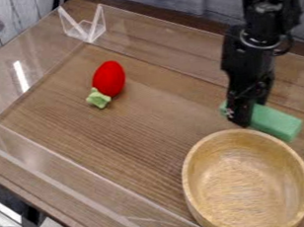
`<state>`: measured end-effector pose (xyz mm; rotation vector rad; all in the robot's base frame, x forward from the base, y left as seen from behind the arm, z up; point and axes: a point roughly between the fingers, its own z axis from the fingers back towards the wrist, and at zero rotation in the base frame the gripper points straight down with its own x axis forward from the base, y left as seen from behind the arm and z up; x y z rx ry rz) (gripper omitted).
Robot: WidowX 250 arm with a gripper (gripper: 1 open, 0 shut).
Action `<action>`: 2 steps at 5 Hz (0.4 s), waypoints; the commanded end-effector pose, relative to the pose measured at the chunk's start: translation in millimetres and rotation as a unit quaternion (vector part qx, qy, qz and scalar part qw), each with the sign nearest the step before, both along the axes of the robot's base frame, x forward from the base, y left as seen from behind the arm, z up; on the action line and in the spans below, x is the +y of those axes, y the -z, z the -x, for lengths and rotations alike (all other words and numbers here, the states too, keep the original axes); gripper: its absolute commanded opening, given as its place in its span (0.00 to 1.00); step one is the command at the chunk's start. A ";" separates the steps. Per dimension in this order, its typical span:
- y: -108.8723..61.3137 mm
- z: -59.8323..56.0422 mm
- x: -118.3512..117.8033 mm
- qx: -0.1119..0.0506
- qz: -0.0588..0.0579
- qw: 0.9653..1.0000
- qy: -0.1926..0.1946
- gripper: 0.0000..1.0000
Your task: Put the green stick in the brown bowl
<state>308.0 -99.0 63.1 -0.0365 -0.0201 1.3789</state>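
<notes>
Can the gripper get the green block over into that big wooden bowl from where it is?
Probably yes. The gripper is already closed on one end of the green stick, and the brown bowl sits open just beside it with nothing between.

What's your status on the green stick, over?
Jaws of the gripper shut on the green stick, near end. Stick just beyond the brown bowl rim, not yet in. Strawberry toy far off; nothing in the way.
</notes>
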 end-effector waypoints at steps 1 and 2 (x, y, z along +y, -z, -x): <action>-25.0 16.7 3.8 -0.029 0.004 1.000 0.000 0.00; -27.4 39.0 4.1 -0.026 0.001 1.000 0.009 0.00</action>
